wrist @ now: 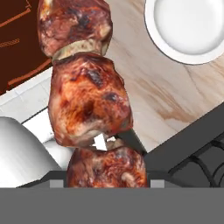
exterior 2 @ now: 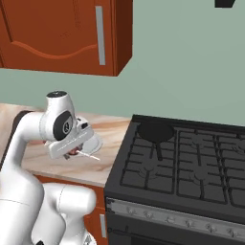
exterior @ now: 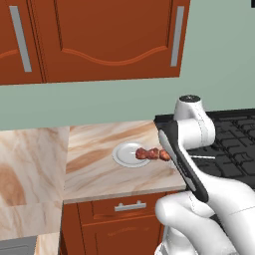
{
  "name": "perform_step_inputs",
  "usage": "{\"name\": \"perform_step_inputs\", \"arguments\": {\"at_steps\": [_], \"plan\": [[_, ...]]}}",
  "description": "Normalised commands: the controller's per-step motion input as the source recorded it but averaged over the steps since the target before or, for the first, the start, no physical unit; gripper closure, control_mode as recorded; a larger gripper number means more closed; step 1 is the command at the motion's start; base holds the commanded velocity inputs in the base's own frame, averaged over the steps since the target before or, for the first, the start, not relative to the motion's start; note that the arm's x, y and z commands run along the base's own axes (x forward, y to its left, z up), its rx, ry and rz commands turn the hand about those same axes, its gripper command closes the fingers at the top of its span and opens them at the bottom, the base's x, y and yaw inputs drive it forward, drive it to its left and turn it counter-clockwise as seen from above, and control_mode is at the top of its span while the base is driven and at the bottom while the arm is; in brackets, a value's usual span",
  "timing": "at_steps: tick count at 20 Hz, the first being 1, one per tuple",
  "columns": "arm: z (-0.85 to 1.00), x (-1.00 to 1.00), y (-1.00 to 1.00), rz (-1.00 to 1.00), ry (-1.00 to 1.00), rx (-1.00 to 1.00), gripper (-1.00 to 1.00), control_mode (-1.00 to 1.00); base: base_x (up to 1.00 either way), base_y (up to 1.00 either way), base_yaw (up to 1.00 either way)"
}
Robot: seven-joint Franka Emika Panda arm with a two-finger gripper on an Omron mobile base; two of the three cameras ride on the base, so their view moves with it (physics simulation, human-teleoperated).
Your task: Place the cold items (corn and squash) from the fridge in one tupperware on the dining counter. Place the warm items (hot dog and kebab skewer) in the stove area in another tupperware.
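marbled counter [exterior: 99, 164], white plate [exterior: 127, 153], kebab skewer [wrist: 87, 105] close-up

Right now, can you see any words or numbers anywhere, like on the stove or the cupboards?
No words, numbers or signs can be read anywhere.
The stove: its front strip has small knobs, no readable marks.
The cupboard doors: plain red-brown wood with grey handles, no labels.
The white plate: blank.
The kebab skewer: meat chunks, no tag.
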Motion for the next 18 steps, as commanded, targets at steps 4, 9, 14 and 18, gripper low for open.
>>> {"name": "perform_step_inputs", "arguments": {"at_steps": [4,9,14,18], "plan": [[0.07,-0.57,-0.08,0.07,0.03,0.0,1.0,-1.0,0.0,0.0,0.0],[0.07,-0.9,-0.07,0.01,-0.36,0.03,1.0,-1.0,0.0,0.0,0.0],[0.03,-0.61,-0.19,0.0,-0.29,0.06,1.0,-1.0,0.0,0.0,0.0],[0.01,0.13,-0.03,0.0,0.17,-0.01,1.0,-1.0,0.0,0.0,0.0]]}}
